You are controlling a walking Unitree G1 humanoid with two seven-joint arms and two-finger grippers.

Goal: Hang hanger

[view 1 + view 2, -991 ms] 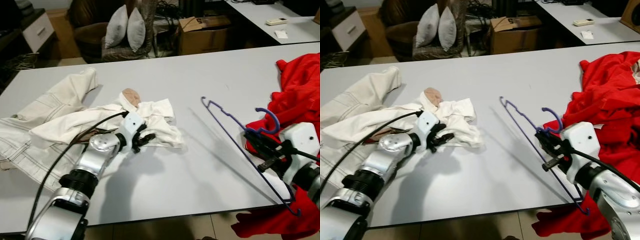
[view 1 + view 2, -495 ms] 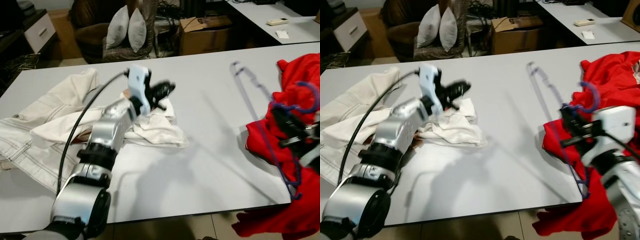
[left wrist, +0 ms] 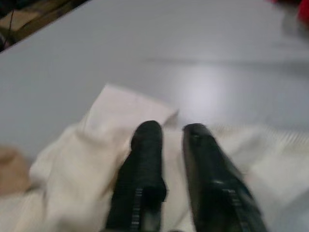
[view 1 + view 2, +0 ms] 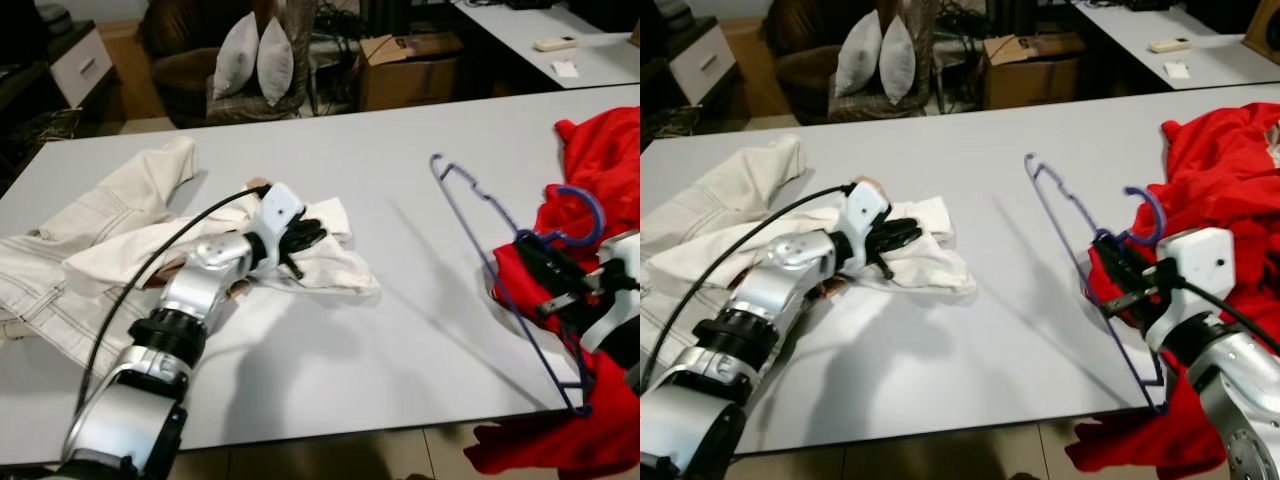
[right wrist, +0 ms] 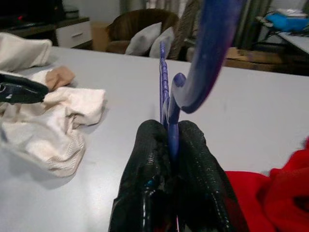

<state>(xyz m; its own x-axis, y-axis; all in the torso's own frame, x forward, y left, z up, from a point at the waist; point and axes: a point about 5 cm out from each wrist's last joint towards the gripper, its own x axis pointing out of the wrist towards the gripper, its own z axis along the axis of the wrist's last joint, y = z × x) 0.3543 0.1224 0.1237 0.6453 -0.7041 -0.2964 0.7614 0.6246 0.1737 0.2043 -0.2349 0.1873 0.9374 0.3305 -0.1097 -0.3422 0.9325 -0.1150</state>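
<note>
Hanger [image 4: 1080, 250] of blue wire clamped at the neck between the fingers of the right gripper [image 5: 169, 159], hook curling just above the fingertips, triangle frame reaching forward and down over the grey table [image 4: 970, 340]. Red garment [image 4: 1230, 190] heaped just behind and beside that gripper, partly over the table edge. Left gripper [image 3: 166, 164] low over the white garment [image 4: 925, 250], fingers a little apart and gripping nothing, cloth directly under the tips. Judged step: hanger already in hand, garment not yet on it. Next move probably needs a firm pinch on the white cloth near an opening, then a careful meeting of both grippers, hanger tip first. No rail or hook for hanging to be made out.
</note>
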